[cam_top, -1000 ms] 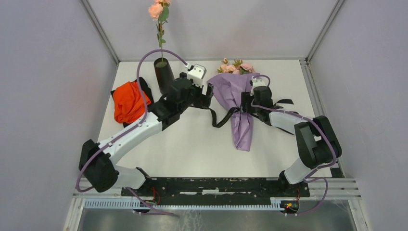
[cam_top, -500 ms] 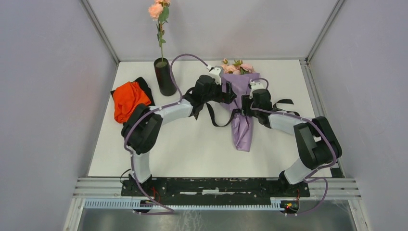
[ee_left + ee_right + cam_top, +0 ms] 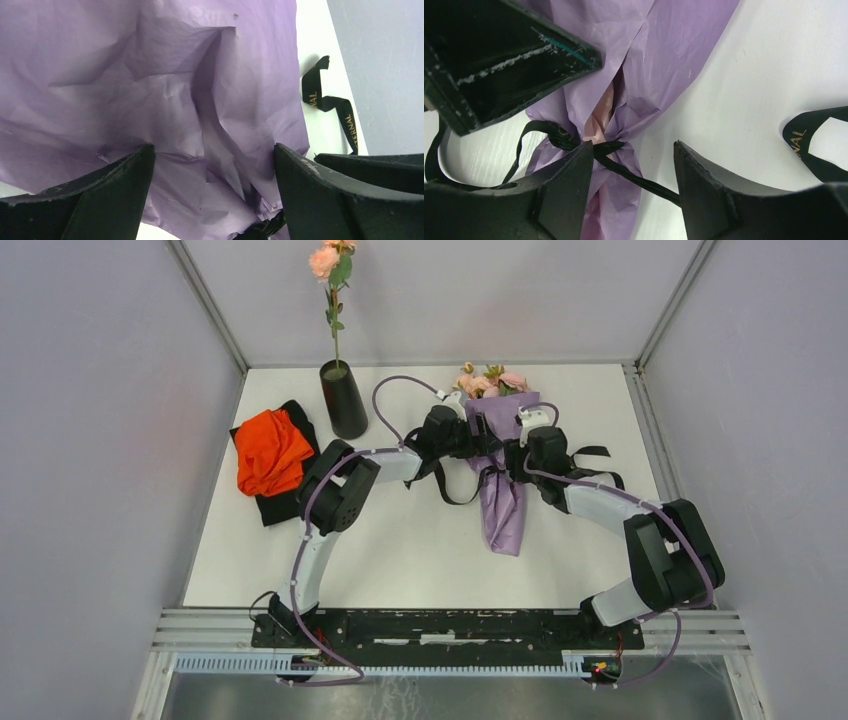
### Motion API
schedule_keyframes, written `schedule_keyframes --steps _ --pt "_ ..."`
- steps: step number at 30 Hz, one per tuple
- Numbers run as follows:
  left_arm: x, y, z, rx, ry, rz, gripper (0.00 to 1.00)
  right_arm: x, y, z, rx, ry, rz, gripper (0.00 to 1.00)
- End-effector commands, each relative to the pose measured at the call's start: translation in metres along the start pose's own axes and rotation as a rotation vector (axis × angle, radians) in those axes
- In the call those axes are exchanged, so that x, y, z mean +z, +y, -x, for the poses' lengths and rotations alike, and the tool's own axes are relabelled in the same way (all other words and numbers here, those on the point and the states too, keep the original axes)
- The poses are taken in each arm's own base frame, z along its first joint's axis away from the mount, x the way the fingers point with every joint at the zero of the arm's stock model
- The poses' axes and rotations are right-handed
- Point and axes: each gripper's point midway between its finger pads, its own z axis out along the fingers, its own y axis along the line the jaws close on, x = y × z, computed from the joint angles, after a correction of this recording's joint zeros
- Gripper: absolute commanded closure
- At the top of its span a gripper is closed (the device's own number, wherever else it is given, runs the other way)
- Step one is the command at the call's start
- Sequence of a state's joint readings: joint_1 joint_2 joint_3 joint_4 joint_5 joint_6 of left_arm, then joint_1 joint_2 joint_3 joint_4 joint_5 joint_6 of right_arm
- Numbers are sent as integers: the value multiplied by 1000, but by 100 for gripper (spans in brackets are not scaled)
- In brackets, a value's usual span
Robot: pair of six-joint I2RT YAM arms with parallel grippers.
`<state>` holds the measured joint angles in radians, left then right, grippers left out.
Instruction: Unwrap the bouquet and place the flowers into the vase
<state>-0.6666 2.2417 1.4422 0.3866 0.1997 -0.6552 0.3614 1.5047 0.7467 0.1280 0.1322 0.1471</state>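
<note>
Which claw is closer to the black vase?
Left. The left gripper hovers over the bouquet, right of the vase; the right gripper is farther right, at the ribbon knot.

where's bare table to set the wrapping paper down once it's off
Bare table runs along the near side, between the tail of the bouquet and the arm bases, and near left in front of the orange-red cloth. The far right corner, past the black ribbon, is also free. Crowded: the far middle, from vase to bouquet.
</note>
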Motion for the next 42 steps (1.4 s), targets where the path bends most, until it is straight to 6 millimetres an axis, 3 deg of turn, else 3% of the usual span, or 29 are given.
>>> schedule_keyframes --steps 1,6,14,17,22,24,28,30,32,34,37,42 --pt "10 -4 0 -83 -10 -32 5 -9 5 7 -47 -25 17 34" --pt "11 9 -6 -106 3 -14 5 -3 10 -4 -71 8 38 34" --pt "8 17 1 -119 2 -20 5 9 20 -23 -96 61 59 34" --pt "4 16 -1 -120 4 -32 5 22 15 -29 -96 90 21 40" --pt "1 21 -6 -105 14 -22 5 25 16 -14 -84 64 15 68" --pt "0 23 -7 -105 16 -22 4 23 17 -5 -84 48 21 75" --pt "1 26 -9 -109 21 -18 4 14 20 14 -82 10 37 76" --pt "2 26 -10 -110 24 -22 4 9 19 23 -83 -16 31 69" --pt "2 27 -11 -111 26 -22 4 9 16 27 -91 -25 14 54" --pt "3 26 -12 -113 30 -26 4 12 13 26 -97 -10 -5 51" --pt "3 26 -15 -114 37 -28 4 17 14 25 -94 -7 -3 52" --pt "1 27 -18 -109 45 -29 4 30 15 19 -87 15 -9 73"
